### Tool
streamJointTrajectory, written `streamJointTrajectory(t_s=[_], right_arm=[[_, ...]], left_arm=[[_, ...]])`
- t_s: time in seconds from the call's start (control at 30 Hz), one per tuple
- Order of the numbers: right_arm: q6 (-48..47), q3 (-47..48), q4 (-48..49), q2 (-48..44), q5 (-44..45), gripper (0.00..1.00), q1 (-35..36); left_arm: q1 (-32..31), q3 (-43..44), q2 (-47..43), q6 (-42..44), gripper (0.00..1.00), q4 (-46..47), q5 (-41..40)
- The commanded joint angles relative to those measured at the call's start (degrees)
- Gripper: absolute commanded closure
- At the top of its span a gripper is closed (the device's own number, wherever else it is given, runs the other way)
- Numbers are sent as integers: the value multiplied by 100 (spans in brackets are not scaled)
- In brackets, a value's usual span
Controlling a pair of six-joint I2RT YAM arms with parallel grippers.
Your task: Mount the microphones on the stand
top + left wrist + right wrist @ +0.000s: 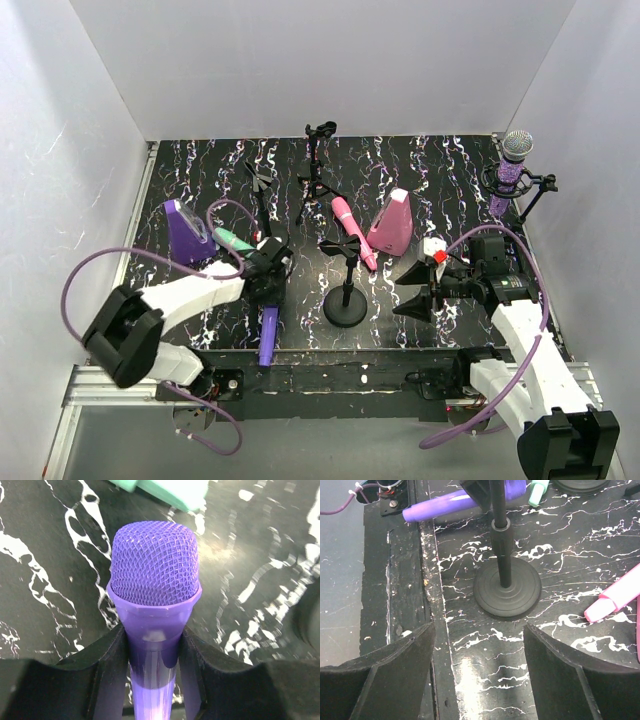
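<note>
The plain purple microphone (154,565) lies on the table with its handle (268,338) toward the near edge. My left gripper (152,647) is shut on its neck just below the mesh head, both fingers pressing its sides. The mint green microphone (232,240) lies just beyond it. A pink microphone (352,228) lies mid-table. The glittery purple microphone (512,170) stands upright in a stand at the back right. A black stand with a round base (346,302) is at centre front. My right gripper (420,290) hovers open to its right, nothing between its fingers (402,670).
A purple wedge block (185,232) sits at the left and a pink wedge block (392,225) right of centre. Two more black stands (318,170) rise at the back. White walls enclose the table on three sides. The stand's base (506,587) is just ahead of my right fingers.
</note>
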Motion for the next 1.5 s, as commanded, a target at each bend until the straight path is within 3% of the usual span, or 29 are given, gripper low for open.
streamJointTrajectory(t_s=[0.0,0.17,0.27,0.37,0.53,0.7,1.0,1.47], right_arm=[[-387,302,-564,-67,-198,22,-37],[-1089,1364,-1828,196,-242,22,-37],[-1643,2365,-2970,477,-163,23,-2],[-1566,3280,-3369,811,135,23,304],[-1171,4450,-3475,1391,145,23,534],[-398,4935,-2721,1726,408,21,1043],[-142,5312,-2324,2367,1322,16,2124],[235,5665,-2122,2983,1806,10,2820]], left_arm=[[12,-166,-1477,393,100,241,946],[-23,-114,-3068,1070,100,276,1791],[-14,140,-3877,1395,100,320,1880],[-14,491,-4379,1870,100,557,1906],[-23,1343,-4259,2678,100,873,1932],[-23,1784,-3968,3075,100,1610,2547],[-14,1609,-3783,3277,100,3061,2996],[-23,1345,-4064,2987,100,3185,2926]])
